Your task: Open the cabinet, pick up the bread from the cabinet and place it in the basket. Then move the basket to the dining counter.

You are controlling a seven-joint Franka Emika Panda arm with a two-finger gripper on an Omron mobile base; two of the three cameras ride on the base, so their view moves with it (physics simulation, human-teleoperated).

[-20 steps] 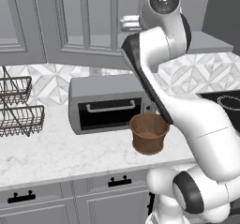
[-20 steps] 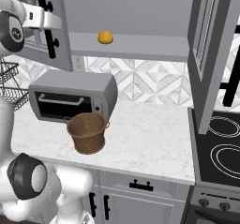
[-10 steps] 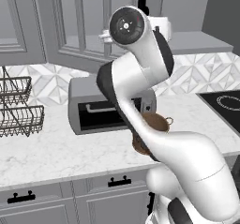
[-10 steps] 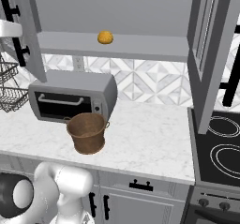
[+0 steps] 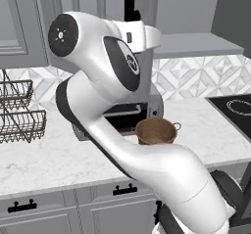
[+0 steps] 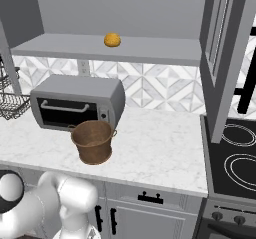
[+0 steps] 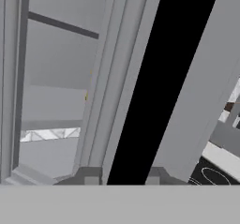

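From the left base camera, the white arm fills the middle, its end effector up near 12 o'clock by the cabinet (image 5: 29, 27). The basket (image 5: 156, 131) stands on the bench (image 5: 44, 162) in front of a toaster oven (image 5: 128, 118), with wire racks (image 5: 19, 111) at 9 o'clock.

Over the right base camera, the cabinet stands open: the bread (image 6: 112, 39) lies on its shelf at 12 o'clock, well above the empty basket at 7 o'clock. A stovetop (image 6: 237, 160) sits at 3 o'clock.

Along the hand camera, the end effector (image 7: 122, 177) has one fingertip either side of a long black bar handle (image 7: 161, 78), apparently gripping it, though contact isn't clear.

Opening looks done; picking, placing and carrying remain.
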